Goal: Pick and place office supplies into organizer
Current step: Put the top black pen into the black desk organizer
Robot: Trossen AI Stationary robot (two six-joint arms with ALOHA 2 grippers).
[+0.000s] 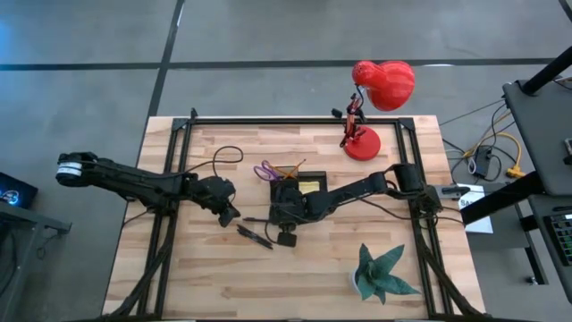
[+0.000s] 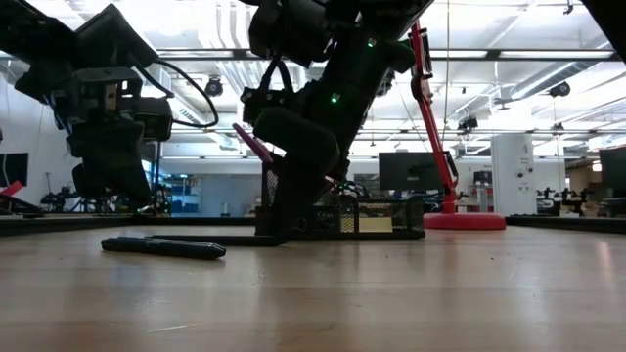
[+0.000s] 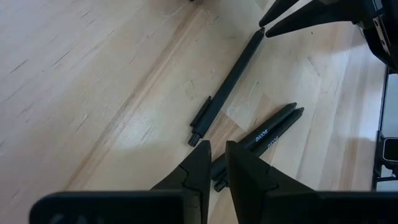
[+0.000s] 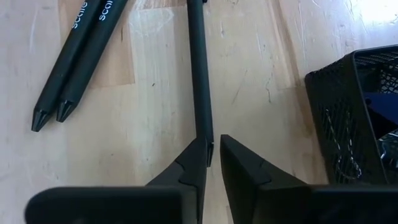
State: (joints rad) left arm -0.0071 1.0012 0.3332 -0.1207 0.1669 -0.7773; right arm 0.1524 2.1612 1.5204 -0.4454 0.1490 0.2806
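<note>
The right pincer (image 4: 213,152) sits low over the wooden surface (image 1: 295,277), just in front of the organizer (image 1: 304,190), with its two dark fingers drawn nearly together around the end of a single black pen (image 4: 199,74). The pen's tip lies in the narrow gap between the fingertips (image 4: 198,160). Whether both pads are already pressing on the barrel I cannot tell; a sliver of space shows on one side.

To do this grasp well, I judge the fingers should finish closing squarely across the barrel, not on the tapered tip, which would let the pen pivot or squirt out. Catching it so near the end means it will droop once raised, so a slow, level lift is wise, then a tilt to drop it point-down into a tall compartment of the black mesh organizer, whose corner shows close beside the pincer in the right wrist view.

Just beside the held pen lie two more dark pens (image 4: 74,56), side by side and touching each other, apart from the first; the lift should go straight up so they are not swept along.

The left pincer (image 3: 214,163) hovers over the same cluster from the other side, fingers almost together on nothing, and it should keep clear of the right arm's path.

Purple-handled scissors (image 1: 265,170) and an orange pencil (image 1: 288,170) rest at the organizer's far edge, and a yellow sticky-note pad (image 1: 308,187) lies in it. The red desk lamp (image 1: 375,98) stands well behind.
</note>
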